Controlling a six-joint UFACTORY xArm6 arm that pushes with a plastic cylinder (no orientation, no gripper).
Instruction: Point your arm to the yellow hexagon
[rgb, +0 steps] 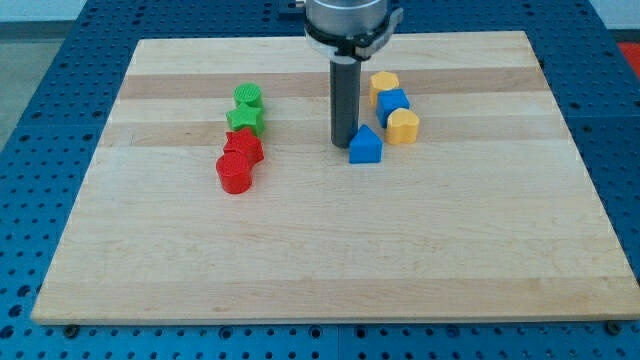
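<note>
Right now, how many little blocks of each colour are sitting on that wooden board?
Green: 2, a green round block and a green star block.
Red: 2, a red star block and a red round block.
Yellow: 2, a yellow hexagon block and a yellow rounded block.
Blue: 2, a blue cube block and a blue house-shaped block.
Total: 8.

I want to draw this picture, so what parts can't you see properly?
- The arm: the view's top edge cuts it off above the rod.
- My tip: whether it touches the blue block beside it can't be told.
- The yellow hexagon: the blue cube covers its lower side.
</note>
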